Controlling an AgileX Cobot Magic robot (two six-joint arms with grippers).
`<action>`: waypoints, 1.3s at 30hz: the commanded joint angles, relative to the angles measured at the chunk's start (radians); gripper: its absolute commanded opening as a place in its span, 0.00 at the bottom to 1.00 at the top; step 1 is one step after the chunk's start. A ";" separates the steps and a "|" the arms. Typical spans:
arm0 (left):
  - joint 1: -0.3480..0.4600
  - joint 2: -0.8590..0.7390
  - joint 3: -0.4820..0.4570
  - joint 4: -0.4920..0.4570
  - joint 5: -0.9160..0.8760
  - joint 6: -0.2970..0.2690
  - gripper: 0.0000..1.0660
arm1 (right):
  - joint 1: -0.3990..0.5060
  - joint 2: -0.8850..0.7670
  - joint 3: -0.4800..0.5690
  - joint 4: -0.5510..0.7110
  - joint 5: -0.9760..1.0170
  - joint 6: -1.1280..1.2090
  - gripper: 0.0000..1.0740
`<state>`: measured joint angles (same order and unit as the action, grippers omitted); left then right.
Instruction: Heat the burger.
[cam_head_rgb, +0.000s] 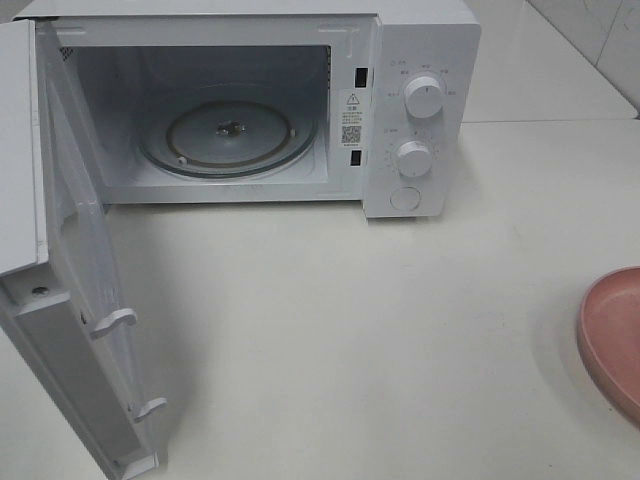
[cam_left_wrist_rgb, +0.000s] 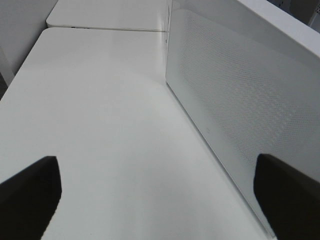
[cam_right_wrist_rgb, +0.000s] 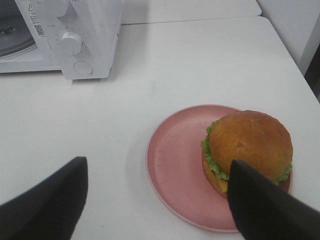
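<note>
The burger (cam_right_wrist_rgb: 250, 140), with a golden-brown bun and a green lettuce frill, sits on the right part of a pink plate (cam_right_wrist_rgb: 175, 155) in the right wrist view. My right gripper (cam_right_wrist_rgb: 160, 200) hovers open above the plate's near side; one dark finger (cam_right_wrist_rgb: 265, 205) overlaps the burger's near edge and nothing lies between the fingers. The white microwave (cam_head_rgb: 300, 100) stands open, its glass turntable (cam_head_rgb: 230, 135) bare. My left gripper (cam_left_wrist_rgb: 160, 200) is open over the table beside the swung-out door (cam_left_wrist_rgb: 240, 95). Neither gripper shows in the high view.
The microwave door (cam_head_rgb: 70, 300) juts toward the front at the left. Two knobs (cam_head_rgb: 423, 97) and a button are on the panel. Only the plate's rim (cam_head_rgb: 610, 335) shows at the right edge of the high view. A second table adjoins at the back.
</note>
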<state>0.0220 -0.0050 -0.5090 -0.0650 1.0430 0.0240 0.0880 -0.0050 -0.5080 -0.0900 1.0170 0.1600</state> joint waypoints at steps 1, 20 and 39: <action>0.002 -0.019 0.005 -0.002 -0.006 -0.003 0.94 | -0.008 -0.025 0.002 -0.003 -0.011 -0.011 0.67; 0.002 -0.019 0.005 -0.003 -0.006 -0.004 0.94 | -0.008 -0.025 0.002 -0.003 -0.011 -0.010 0.67; 0.002 0.137 -0.035 0.006 -0.220 -0.004 0.56 | -0.008 -0.025 0.002 -0.003 -0.011 -0.010 0.67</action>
<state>0.0220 0.1050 -0.5370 -0.0600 0.8770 0.0240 0.0880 -0.0050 -0.5080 -0.0900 1.0170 0.1600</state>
